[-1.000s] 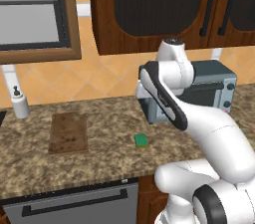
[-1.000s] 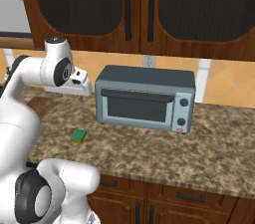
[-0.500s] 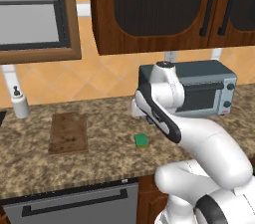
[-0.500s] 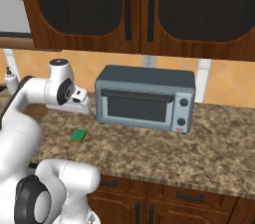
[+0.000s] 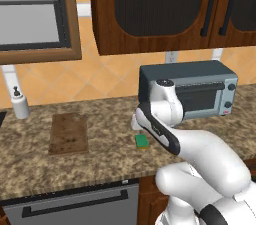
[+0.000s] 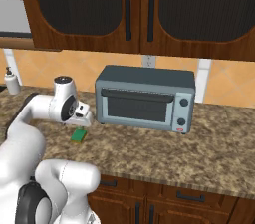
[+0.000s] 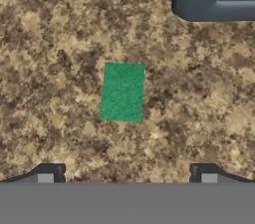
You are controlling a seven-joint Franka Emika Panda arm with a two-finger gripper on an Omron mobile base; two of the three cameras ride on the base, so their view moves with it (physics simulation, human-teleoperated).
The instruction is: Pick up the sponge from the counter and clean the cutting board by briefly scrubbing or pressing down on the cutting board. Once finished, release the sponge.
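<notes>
Hovering end effector (image 7: 127,175) over sponge (image 7: 122,92) on counter (image 7: 60,29), jaws spread wide, empty, so I can straddle it; board (image 5: 68,133) sits well apart.

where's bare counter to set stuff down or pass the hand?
Free: speckled granite counter between brown wooden cutting board and small green sponge; front strip; wide stretch right of grey toaster oven. Crowded: sponge, under the open gripper, near the oven; white soap bottle behind board.

Sponge (image 6: 78,136) on counter (image 6: 209,143) (left of toaster oven (image 6: 144,98))
</notes>
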